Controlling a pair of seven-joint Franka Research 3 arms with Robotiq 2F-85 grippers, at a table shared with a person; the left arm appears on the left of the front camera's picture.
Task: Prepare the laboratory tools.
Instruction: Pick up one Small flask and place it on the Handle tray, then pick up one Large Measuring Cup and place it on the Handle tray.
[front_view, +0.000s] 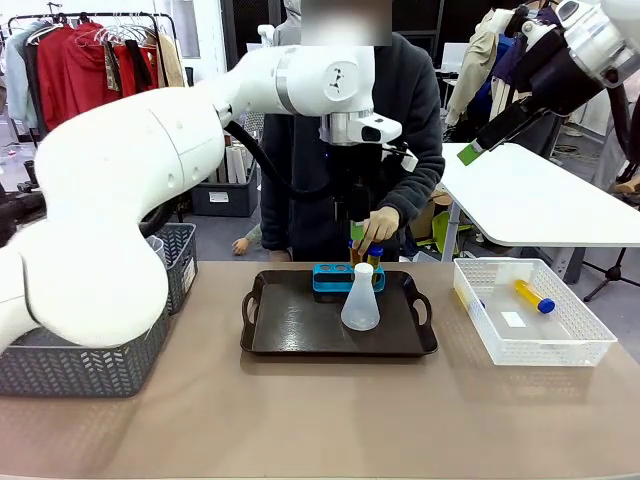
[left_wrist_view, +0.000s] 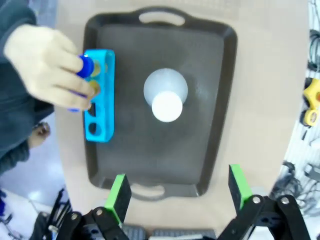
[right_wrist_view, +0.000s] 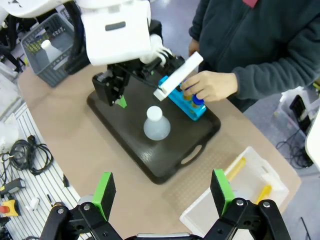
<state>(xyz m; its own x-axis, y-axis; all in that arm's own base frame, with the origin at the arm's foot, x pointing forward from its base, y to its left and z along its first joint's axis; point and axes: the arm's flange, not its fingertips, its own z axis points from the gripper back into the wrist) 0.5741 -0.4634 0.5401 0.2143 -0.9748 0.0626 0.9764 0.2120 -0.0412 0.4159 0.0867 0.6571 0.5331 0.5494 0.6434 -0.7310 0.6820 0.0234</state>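
Left hand (left_wrist_view: 177, 192) wide open (empty), above flask (left_wrist_view: 166, 100) standing on tray (left_wrist_view: 212, 130)

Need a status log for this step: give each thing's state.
left gripper: open, empty, above the tray.
right gripper: open, empty, raised.
flask: upright on tray, untouched.
tube rack: on tray.
racked tubes: upright, capped, person's hand on them.
tubes in white basket: lying flat.

Front camera faces across the table (front_view: 300, 430) — both wrist cameras look down on the same tray (left_wrist_view: 215, 90)
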